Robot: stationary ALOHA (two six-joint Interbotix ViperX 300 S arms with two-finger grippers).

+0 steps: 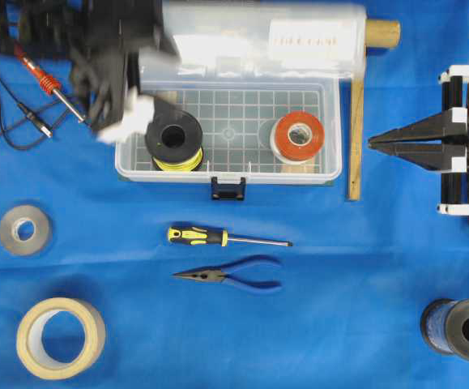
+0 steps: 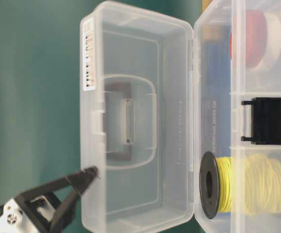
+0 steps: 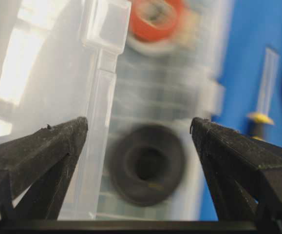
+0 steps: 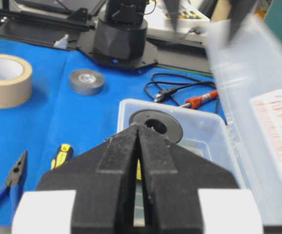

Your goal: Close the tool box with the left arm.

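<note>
**Reaching behind the raised lid**

Your left hand [image 3: 140,129] is spread wide with nothing between its fingers, at the left rear corner of the tool box [image 1: 228,134], one finger against the upright lid's [image 2: 130,116] edge. The box sits at the back of the blue tabletop [image 1: 315,316], lid up, holding a yellow wire spool [image 1: 173,142] and red tape [image 1: 299,136]. Your right hand [image 4: 139,127] is pressed closed, empty, parked at the right.
</note>
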